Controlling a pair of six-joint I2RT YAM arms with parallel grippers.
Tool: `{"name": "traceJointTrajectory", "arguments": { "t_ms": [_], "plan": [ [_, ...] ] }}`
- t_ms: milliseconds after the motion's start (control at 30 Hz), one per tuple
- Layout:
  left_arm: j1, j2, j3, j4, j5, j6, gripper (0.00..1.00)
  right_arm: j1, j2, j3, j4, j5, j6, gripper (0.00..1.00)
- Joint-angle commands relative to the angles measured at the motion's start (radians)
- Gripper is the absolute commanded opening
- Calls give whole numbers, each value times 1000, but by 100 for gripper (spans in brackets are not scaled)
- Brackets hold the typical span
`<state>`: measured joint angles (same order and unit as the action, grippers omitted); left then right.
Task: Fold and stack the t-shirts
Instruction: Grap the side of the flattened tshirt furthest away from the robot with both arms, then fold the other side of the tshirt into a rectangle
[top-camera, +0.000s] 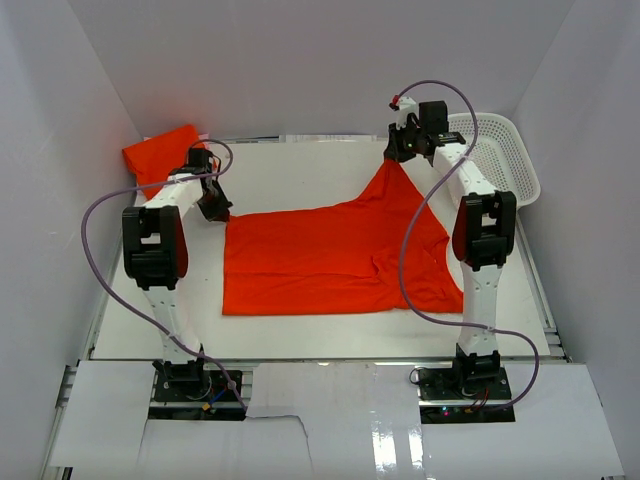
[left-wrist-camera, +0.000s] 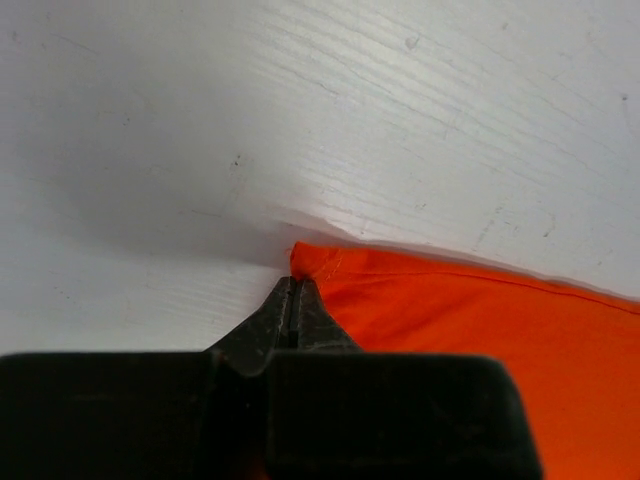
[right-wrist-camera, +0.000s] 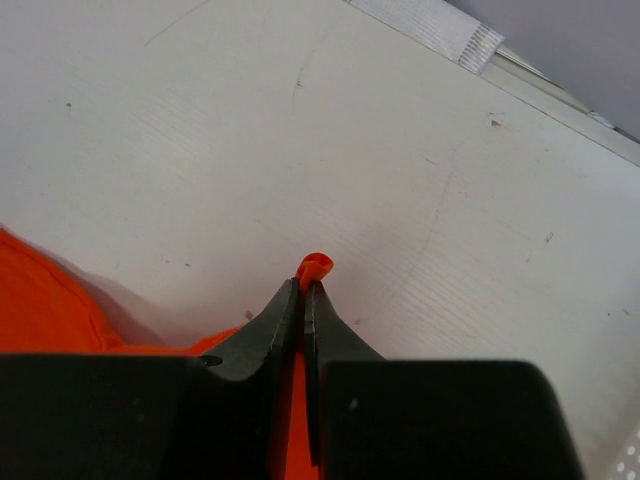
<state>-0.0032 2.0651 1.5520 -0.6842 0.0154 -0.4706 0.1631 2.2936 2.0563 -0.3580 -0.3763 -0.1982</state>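
No writing, label, brand, number or sign can be read in any of the three views; nothing legible is carried on any surface shown
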Motion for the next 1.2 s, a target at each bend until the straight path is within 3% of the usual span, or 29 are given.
{"name": "traceJointTrajectory", "arguments": {
  "t_ms": [0, 367, 767, 967, 1167],
  "plan": [
    [-7, -143, -18, 38, 0, 24, 0, -7, -69, -36, 10, -19, -26, 8],
    [-40, -272, -113, 149, 57, 75, 0, -11, -194, -177, -4, -10, -52, 8],
    [-55, -353, -230, 153, 84, 78, 0, -33, -301, -286, -64, -15, -63, 8],
    [-55, -318, -262, 153, 61, 95, 0, -33, -344, -343, -64, -26, -69, 8],
    [-54, -175, -199, 121, -38, 110, 0, -33, -352, -361, -65, -35, -67, 8]
  ]
}}
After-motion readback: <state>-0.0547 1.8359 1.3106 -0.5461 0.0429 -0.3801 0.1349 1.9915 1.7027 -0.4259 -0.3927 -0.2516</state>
